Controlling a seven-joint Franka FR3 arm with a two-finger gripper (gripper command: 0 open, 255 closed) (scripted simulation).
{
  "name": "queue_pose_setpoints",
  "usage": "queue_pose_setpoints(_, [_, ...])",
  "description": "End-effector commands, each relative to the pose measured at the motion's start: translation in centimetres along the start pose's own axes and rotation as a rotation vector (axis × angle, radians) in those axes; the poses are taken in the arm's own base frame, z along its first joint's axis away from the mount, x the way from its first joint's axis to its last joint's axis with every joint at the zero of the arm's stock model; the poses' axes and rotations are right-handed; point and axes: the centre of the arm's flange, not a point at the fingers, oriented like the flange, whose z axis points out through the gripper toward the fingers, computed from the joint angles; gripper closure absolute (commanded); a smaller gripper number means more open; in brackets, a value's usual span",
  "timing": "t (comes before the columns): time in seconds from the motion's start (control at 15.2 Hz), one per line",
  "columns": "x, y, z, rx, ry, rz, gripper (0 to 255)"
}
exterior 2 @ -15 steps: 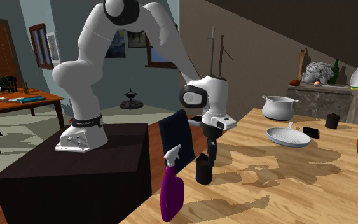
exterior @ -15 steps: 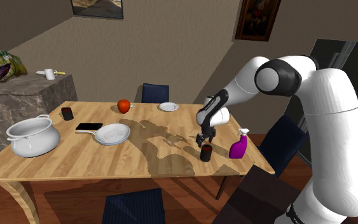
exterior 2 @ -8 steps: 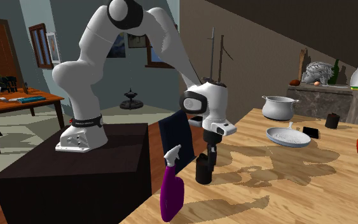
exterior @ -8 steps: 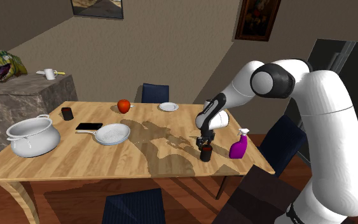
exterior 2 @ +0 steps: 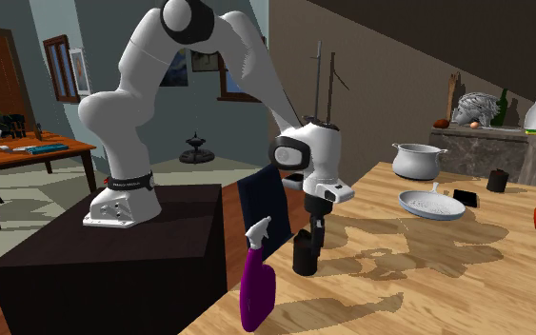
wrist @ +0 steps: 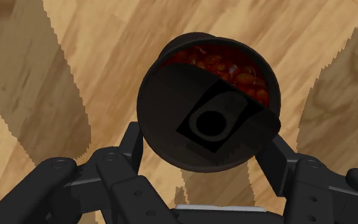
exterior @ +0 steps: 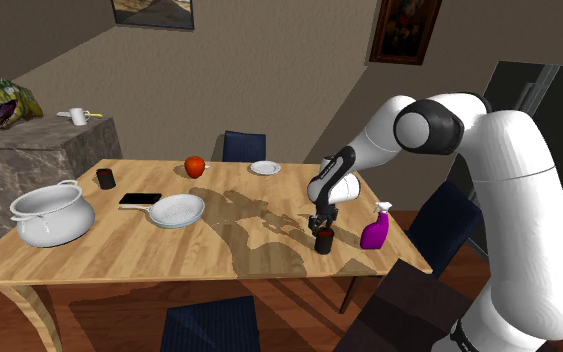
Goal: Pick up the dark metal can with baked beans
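Note:
The dark can [exterior: 322, 241] stands upright on the wooden table [exterior: 119, 245], near the edge by the stand. In the wrist view the can [wrist: 209, 102] has its lid peeled half back, with red-brown baked beans showing inside. My black gripper [exterior: 321, 230] comes down on it from above. Its two fingers [wrist: 131, 141] press the can's sides, so it is shut on the can. The second exterior view has the gripper [exterior 2: 311, 243] at the top of the can [exterior 2: 304, 258], whose base rests on the table.
A purple spray bottle [exterior: 374, 229] stands close beside the can at the table's corner. Farther off are a white pan [exterior: 176, 210], a grey pot [exterior: 51, 213], a red apple [exterior: 195, 166], a small plate [exterior: 265, 167], a dark cup [exterior: 105, 179] and a phone [exterior: 140, 199]. Dark chairs [exterior: 209, 322] ring the table.
A second ago the gripper hung open just above the can. It has come down over the can and shut on it; the can has not moved.

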Motion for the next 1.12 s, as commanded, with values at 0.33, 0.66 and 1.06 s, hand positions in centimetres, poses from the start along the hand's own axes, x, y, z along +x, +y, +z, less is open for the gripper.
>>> queue_pose_setpoints(0.33, [-0.1,0.0,-3.0,0.0,-0.002,-0.001,255])
queue_pose_setpoints(0.66, [-0.1,0.0,-5.7,0.0,-0.002,-0.001,255])
queue_pose_setpoints(1.06, [-0.2,0.0,-7.9,0.0,-0.002,-0.001,255])
